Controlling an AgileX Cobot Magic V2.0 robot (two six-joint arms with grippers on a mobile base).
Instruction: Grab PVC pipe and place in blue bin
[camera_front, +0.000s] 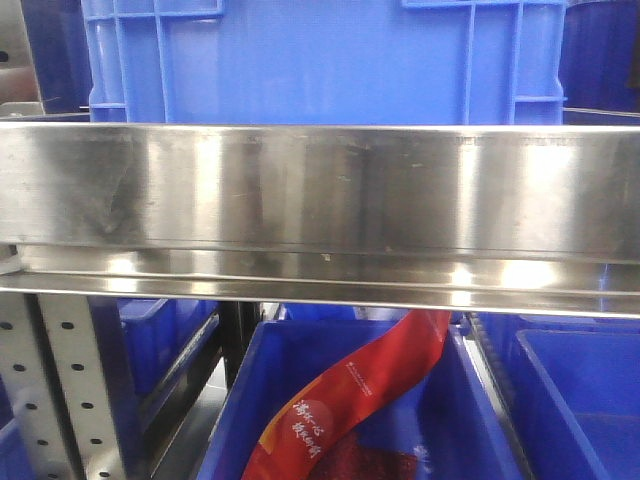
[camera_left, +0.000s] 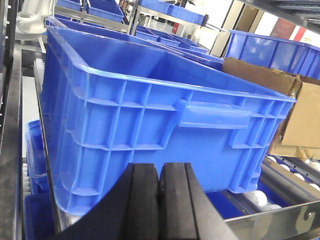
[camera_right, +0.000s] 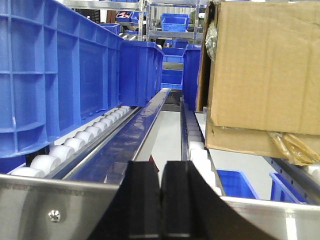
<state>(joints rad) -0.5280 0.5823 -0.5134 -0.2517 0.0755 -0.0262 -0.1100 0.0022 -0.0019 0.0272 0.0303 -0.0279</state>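
Blue bin (camera_left: 150, 120) fills the centre of the left wrist view; no PVC pipe shows anywhere. Left claw (camera_left: 159, 200) and right claw (camera_right: 161, 200) are both pressed together, empty. Judged stage: searching; next, locate the pipe.

Light was bright and even. Broad glare streaked the steel rail (camera_front: 320, 190) in the front view, which looked soft and slightly hazy. Both wrist views were sharper in the distance, while the dark pincer pads (camera_left: 145, 200) at the bottom edge were blurred.
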